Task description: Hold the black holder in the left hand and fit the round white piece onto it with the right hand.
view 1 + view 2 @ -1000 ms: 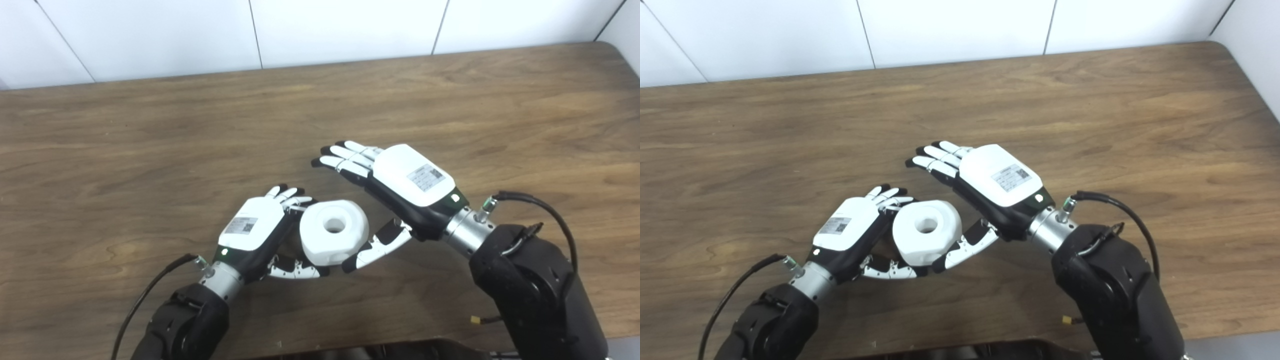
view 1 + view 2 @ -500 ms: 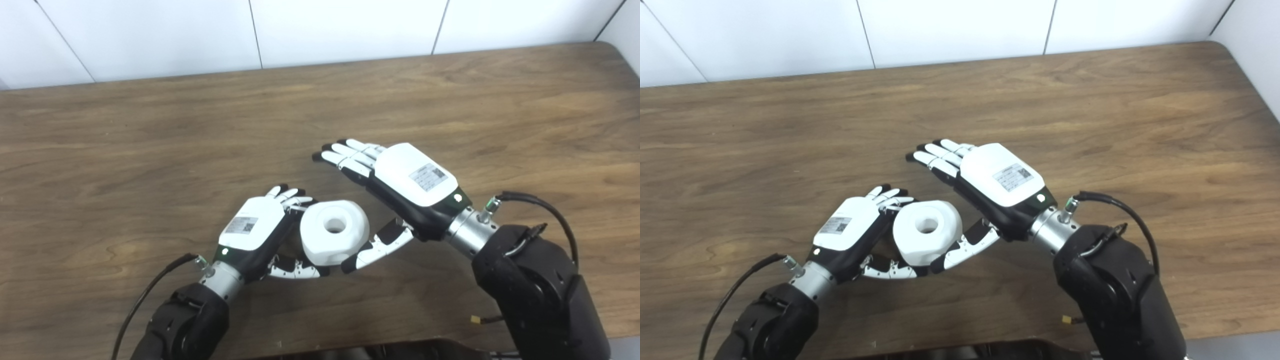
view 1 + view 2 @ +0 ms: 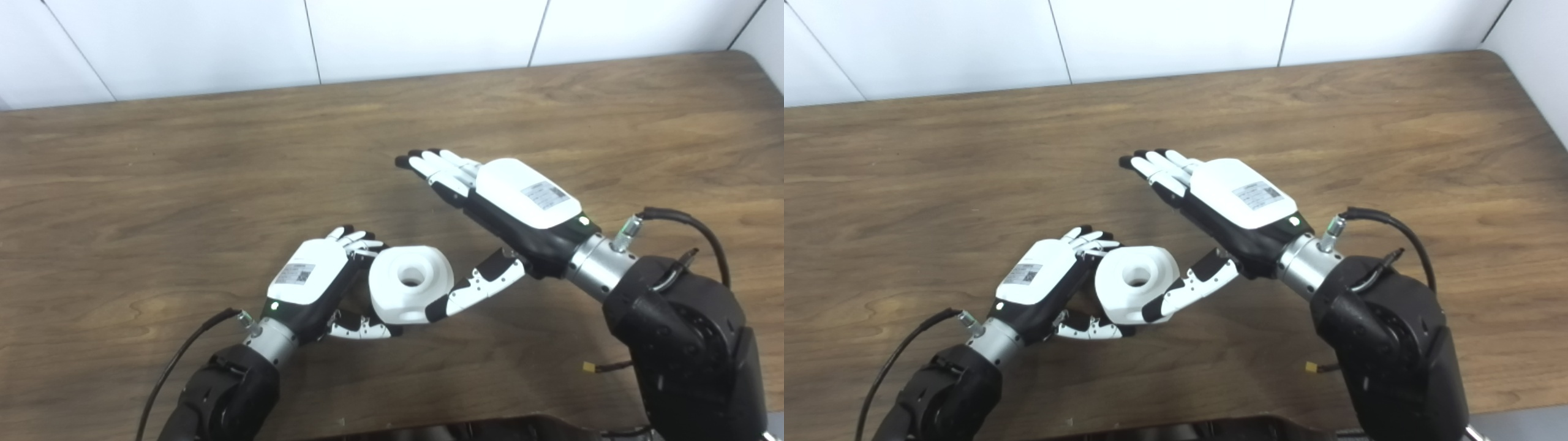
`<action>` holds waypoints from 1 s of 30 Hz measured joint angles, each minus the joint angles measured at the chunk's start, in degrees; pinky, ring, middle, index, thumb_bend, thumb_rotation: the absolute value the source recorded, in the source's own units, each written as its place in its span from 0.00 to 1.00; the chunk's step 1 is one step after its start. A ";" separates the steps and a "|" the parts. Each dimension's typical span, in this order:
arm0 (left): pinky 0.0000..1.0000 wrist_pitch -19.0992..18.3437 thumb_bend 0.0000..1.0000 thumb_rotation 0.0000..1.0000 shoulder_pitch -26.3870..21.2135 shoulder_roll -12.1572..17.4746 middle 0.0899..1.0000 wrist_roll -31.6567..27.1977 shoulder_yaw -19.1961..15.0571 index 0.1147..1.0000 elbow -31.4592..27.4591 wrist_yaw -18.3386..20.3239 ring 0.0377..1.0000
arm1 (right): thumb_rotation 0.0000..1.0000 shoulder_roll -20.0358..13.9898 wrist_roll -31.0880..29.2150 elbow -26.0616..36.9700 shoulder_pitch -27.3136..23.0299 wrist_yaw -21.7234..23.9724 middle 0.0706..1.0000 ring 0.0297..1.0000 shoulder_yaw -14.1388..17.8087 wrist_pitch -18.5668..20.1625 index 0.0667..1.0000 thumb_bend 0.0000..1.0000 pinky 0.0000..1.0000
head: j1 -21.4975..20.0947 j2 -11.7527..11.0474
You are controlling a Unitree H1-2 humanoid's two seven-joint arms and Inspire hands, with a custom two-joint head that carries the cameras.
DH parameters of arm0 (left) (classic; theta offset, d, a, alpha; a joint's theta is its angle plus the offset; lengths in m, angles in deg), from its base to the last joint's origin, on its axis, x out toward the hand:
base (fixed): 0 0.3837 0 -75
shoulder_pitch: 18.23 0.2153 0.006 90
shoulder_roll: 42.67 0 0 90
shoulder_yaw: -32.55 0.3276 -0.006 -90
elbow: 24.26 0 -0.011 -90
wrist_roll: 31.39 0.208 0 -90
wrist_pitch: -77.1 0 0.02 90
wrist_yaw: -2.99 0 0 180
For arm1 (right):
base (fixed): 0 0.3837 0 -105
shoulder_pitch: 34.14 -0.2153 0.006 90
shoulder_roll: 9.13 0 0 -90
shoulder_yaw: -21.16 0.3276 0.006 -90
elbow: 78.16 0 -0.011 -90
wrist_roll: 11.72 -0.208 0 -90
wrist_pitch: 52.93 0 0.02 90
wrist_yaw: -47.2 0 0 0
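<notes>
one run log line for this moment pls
left robot hand: holding round white piece | right robot hand: open beside it | black holder: not visible

The right hand (image 3: 520, 205) now sits farther from the white piece (image 3: 410, 283) than 1 second ago, its outstretched fingers (image 3: 438, 166) raised and swung toward the far side of the table; only its thumb lingers beside the piece.

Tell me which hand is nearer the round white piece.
Left. The left hand wraps the round white piece from its left side; the right hand is open, up and to its right, thumb alongside.
</notes>
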 measured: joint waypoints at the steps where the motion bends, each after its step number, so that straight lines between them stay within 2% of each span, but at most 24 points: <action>1: 0.95 -0.07 0.52 0.07 -0.11 0.01 0.76 0.14 0.06 0.43 0.00 0.04 0.87 | 0.55 -0.08 -0.01 0.00 0.00 0.09 0.99 1.00 -0.01 0.00 1.00 1.00 0.93 | 0.09 0.09; 4: 0.94 -0.18 0.52 0.08 -0.32 0.10 0.78 0.58 0.20 0.43 -0.07 0.33 0.87 | 0.55 -0.36 -0.06 0.00 0.02 0.15 0.98 1.00 -0.02 -0.03 1.00 1.00 0.92 | -0.09 0.00; 5: 0.94 -0.25 0.66 0.19 -0.35 0.16 0.79 0.80 0.29 0.55 -0.15 0.44 0.87 | 0.56 -0.47 -0.06 0.00 0.02 0.15 0.98 1.00 -0.04 -0.03 1.00 1.00 0.93 | -0.09 0.00; 6: 0.95 -0.33 0.76 0.28 -0.38 0.19 0.80 0.93 0.35 0.65 -0.24 0.63 0.88 | 0.56 -0.52 -0.06 -0.01 0.03 0.15 0.98 1.00 -0.04 -0.03 1.00 1.00 0.93 | -0.09 0.00; 9: 0.96 -0.91 0.87 0.38 -0.48 0.36 0.82 1.28 0.43 0.75 -0.64 1.94 0.89 | 0.56 -0.58 -0.10 -0.01 0.05 0.15 0.99 1.00 -0.08 -0.03 1.00 1.00 0.93 | -0.09 0.00; 14: 0.96 -1.72 0.97 0.45 -0.62 0.42 0.84 1.97 0.65 0.85 -1.27 3.35 0.90 | 0.56 -1.24 -0.27 -0.04 0.04 0.15 0.99 1.00 -0.23 -0.07 1.00 1.00 0.94 | 0.00 0.00; 22: 0.98 -3.10 1.00 0.49 -0.68 0.55 0.91 2.17 0.77 0.99 -2.70 7.28 0.95 | 0.57 -1.67 -0.31 -0.28 -0.09 0.18 0.99 1.00 -0.35 -0.13 1.00 1.00 0.95 | 0.09 0.09; 30: 0.98 -4.60 1.00 0.53 -0.91 0.54 0.97 2.00 0.75 1.00 -3.48 9.65 0.97 | 0.57 -3.05 -0.57 -1.60 -1.54 0.23 0.99 1.00 -0.39 -0.18 1.00 1.00 0.96 | 0.97 -0.26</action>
